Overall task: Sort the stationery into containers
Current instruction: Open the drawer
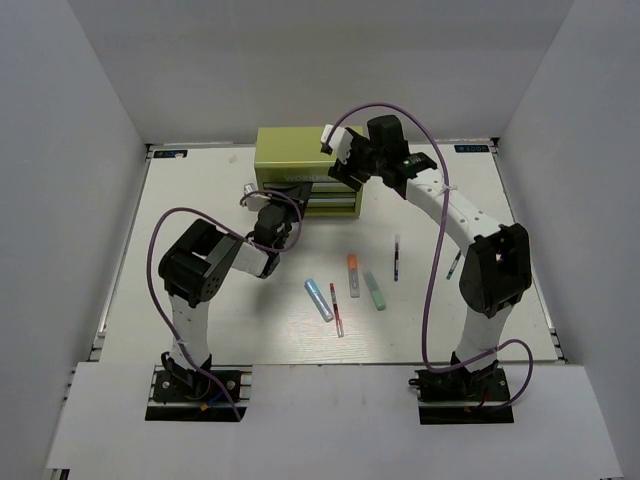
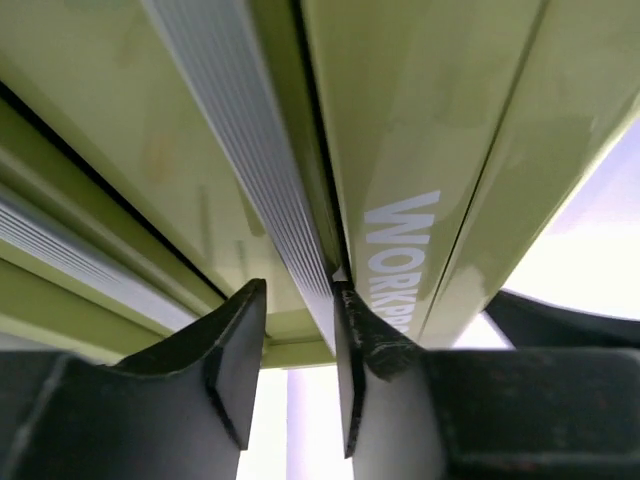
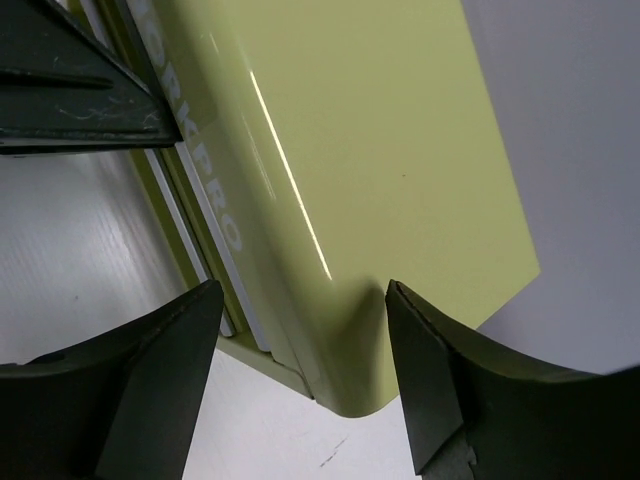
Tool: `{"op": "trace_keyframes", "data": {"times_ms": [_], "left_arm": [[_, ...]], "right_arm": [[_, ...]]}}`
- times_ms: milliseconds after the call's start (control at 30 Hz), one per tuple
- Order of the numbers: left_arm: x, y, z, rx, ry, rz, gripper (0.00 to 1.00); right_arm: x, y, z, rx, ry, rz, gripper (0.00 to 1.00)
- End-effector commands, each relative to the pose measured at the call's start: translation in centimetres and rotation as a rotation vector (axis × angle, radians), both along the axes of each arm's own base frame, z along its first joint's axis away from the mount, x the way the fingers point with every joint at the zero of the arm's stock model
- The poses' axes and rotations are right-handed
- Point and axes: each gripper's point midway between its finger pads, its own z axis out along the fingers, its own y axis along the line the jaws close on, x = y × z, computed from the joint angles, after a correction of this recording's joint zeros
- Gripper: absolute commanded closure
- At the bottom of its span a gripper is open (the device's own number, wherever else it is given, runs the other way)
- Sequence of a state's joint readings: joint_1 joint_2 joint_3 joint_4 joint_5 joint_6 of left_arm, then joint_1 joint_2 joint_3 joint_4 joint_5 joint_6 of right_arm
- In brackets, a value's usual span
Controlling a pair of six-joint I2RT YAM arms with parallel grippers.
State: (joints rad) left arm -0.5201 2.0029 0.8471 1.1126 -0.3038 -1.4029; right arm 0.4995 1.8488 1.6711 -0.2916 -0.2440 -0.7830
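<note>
The yellow-green tool chest [image 1: 295, 150] stands at the back middle, and its two drawers [image 1: 330, 203] look shut. My left gripper [image 1: 268, 208] is at the chest's front left. In the left wrist view it [image 2: 298, 290] is open, with its right finger [image 2: 355, 330] tucked behind the silver handle rail [image 2: 270, 180] of a drawer. My right gripper [image 1: 345, 165] is open over the chest's right front corner [image 3: 390, 390] and holds nothing. On the table lie a light blue pen [image 1: 319, 299], a thin red pen [image 1: 336, 309], an orange-capped marker [image 1: 353, 275], a mint green marker [image 1: 374, 291] and a dark purple pen [image 1: 396, 257].
Another thin pen [image 1: 454, 265] lies by my right arm's elbow. White walls close in the table on the left, the back and the right. My left gripper's finger shows at the top left of the right wrist view [image 3: 70, 90].
</note>
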Motion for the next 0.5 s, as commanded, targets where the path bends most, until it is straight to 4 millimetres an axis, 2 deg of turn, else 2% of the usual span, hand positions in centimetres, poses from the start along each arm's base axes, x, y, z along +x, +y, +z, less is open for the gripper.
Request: {"op": "trace_keyframes", "data": {"times_ms": [0,33,67,300,333,400,433,467], "left_arm": [[2.4,3.6,-0.5,-0.059,0.023,0.181,0.59],[2.3,3.8,-1.1,-0.064,0.031,0.191,0.62],[2.2,3.5,-1.1,-0.076,0.033,0.191,0.62],[1.9,5.2,-1.3,-0.166,0.029,0.289,0.71],[1.6,5.0,-1.7,-0.183,0.035,0.289,0.78],[1.6,5.2,-1.2,-0.205,0.019,0.300,0.86],[1.4,4.9,-1.2,-0.212,0.010,0.300,0.95],[1.5,5.1,-1.0,-0.218,0.002,0.309,0.98]], "right_arm": [[-0.5,0.1,0.0,-0.020,0.009,0.034,0.28],[-0.6,0.1,-0.2,-0.026,0.015,0.037,0.28],[-0.8,0.1,-0.3,-0.031,0.023,0.039,0.30],[-0.6,0.0,-0.9,-0.043,0.046,0.026,0.31],[-0.7,0.0,-1.1,-0.048,0.056,0.024,0.31],[-0.5,0.0,-0.9,-0.047,0.054,0.022,0.31],[-0.4,0.0,-1.1,-0.047,0.063,0.016,0.32],[-0.4,0.1,-1.0,-0.047,0.064,0.018,0.32]]}}
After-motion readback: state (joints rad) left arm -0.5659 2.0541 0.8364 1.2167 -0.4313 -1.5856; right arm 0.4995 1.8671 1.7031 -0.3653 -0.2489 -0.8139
